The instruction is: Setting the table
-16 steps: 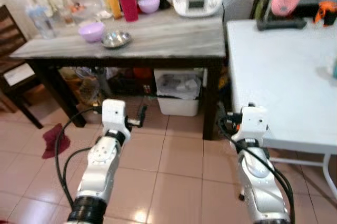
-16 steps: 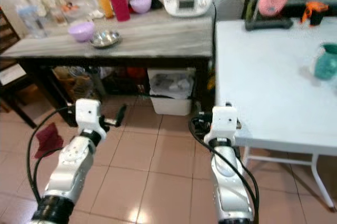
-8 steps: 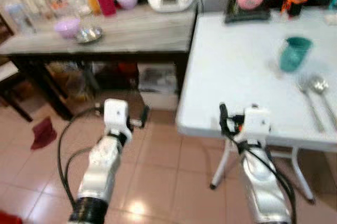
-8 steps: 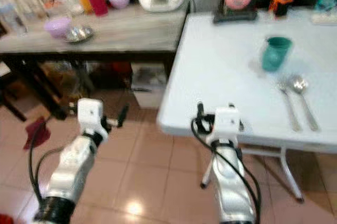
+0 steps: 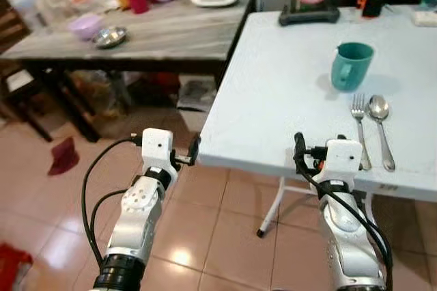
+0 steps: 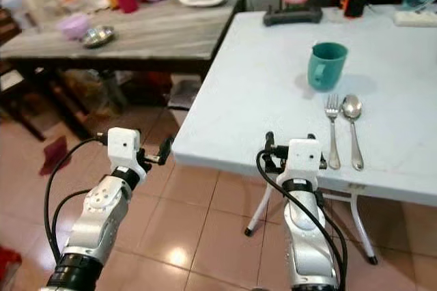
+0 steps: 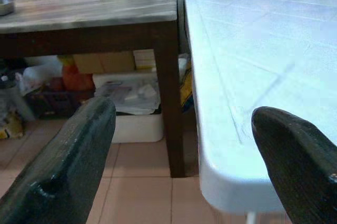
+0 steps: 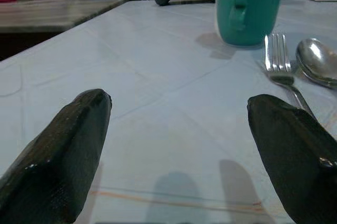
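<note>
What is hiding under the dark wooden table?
Under the dark wooden table sit a white bin holding crumpled plastic, cardboard boxes, bags and something red. What lies behind them is hidden in shadow.

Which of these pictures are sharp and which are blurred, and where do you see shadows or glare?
Left eye view: fairly sharp; glare on the floor tiles; the teal mug casts a soft shadow on the white table. Right wrist view: the fork and spoon are sharp, the near black fingers soft, with their shadows on the table. Left wrist view: fingers blurred, table edge clear.
</note>
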You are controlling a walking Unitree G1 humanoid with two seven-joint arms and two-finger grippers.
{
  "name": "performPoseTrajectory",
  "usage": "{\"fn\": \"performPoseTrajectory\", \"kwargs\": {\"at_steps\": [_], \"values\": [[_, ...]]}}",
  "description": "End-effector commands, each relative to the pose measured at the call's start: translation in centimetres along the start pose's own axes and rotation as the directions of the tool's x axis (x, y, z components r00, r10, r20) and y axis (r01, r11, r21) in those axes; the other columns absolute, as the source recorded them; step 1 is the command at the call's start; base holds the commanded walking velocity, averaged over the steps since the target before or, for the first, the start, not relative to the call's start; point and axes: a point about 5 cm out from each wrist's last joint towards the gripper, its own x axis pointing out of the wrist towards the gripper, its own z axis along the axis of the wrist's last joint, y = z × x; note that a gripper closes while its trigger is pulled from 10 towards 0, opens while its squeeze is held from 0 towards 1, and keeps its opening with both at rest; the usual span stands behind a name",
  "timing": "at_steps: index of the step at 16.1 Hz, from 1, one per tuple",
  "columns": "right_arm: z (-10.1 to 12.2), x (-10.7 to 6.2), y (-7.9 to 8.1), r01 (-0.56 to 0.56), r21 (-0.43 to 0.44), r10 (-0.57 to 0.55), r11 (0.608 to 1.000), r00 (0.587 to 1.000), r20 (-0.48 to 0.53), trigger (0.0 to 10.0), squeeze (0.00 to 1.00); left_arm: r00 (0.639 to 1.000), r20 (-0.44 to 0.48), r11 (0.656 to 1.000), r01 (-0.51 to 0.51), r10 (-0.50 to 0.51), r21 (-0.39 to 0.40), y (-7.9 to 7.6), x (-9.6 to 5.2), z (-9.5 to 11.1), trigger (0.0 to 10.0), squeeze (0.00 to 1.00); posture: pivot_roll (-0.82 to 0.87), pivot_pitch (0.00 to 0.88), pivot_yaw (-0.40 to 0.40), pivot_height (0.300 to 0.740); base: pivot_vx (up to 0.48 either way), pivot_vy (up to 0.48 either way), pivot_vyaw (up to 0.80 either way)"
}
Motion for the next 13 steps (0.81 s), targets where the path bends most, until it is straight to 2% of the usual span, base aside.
{"fn": "performPoseTrajectory", "kwargs": {"at_steps": [1, 6, 8, 9, 13], "values": [[0.4, -0.3, 0.3, 0.002, 0.017, -0.002, 1.0, 1.0, 0.01, 10.0, 0.0, 0.999, -0.009, 0.999, -0.03, 0.031, 0.016, 1.3, -0.7, -0.3, 10.0, 0.0, -0.2, 0.111, 0.151, 0.74, 0.0, 0.0, 0.0], [-1.0, -1.8, -0.2, 0.008, 0.015, -0.007, 1.0, 0.998, -0.07, 10.0, 0.0, 0.993, -0.062, 0.995, -0.1, 0.101, 0.032, 2.3, -2.5, -2.1, 10.0, 0.0, -0.19, 0.154, 0.112, 0.74, 0.0, 0.0, 0.0], [-1.1, -2.0, -0.3, -0.004, 0.007, 0.005, 1.0, 0.996, -0.084, 10.0, 0.0, 0.991, -0.059, 0.993, -0.12, 0.12, 0.01, 2.0, -2.7, -2.2, 10.0, 0.0, -0.19, 0.169, 0.081, 0.74, 0.0, 0.0, 0.0], [-0.8, -2.0, -0.6, -0.024, -0.007, 0.023, 1.0, 0.996, -0.091, 10.0, 0.0, 0.99, -0.047, 0.991, -0.134, 0.133, -0.017, 1.4, -2.8, -2.1, 10.0, 0.0, -0.19, 0.186, 0.037, 0.74, 0.0, 0.0, 0.0], [-0.2, -1.7, -2.1, -0.071, -0.08, 0.062, 0.994, 0.992, -0.107, 10.0, 0.0, 0.984, -0.027, 0.98, -0.179, 0.177, -0.086, -0.3, -3.1, -2.3, 10.0, 0.0, -0.21, 0.197, -0.059, 0.74, 0.0, 0.0, 0.0]]}}
